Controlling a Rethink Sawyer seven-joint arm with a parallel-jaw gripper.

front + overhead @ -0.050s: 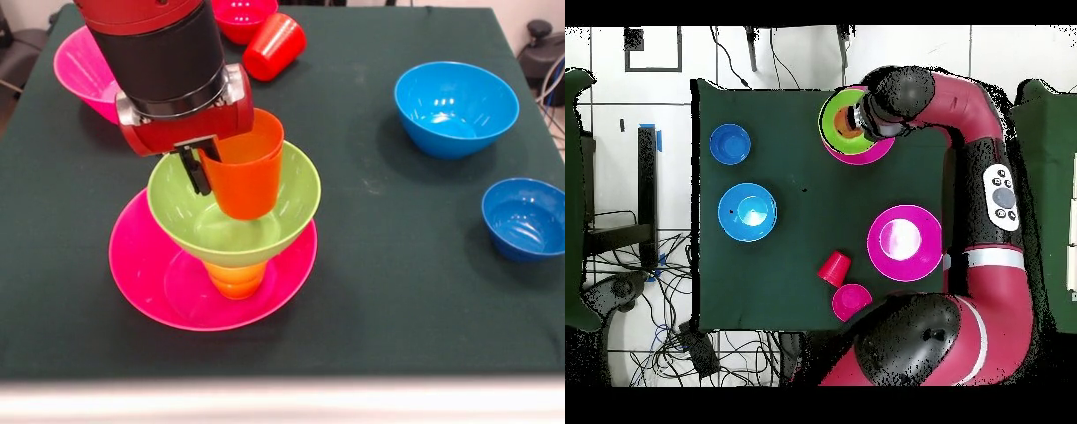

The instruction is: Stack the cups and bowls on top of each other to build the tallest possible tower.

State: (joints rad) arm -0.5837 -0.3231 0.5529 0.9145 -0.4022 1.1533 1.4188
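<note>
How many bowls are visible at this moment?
6. Pink bowl at the tower's base, green bowl above it on a cup, second pink bowl behind the arm, small red bowl at the far edge, light blue bowl, small dark blue bowl nearer the camera.

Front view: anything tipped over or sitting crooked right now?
One red cup lies on its side by the small red bowl. In the tower, the green bowl looks slightly tilted on the yellow cup. The gripper holds the orange cup in it.
</note>
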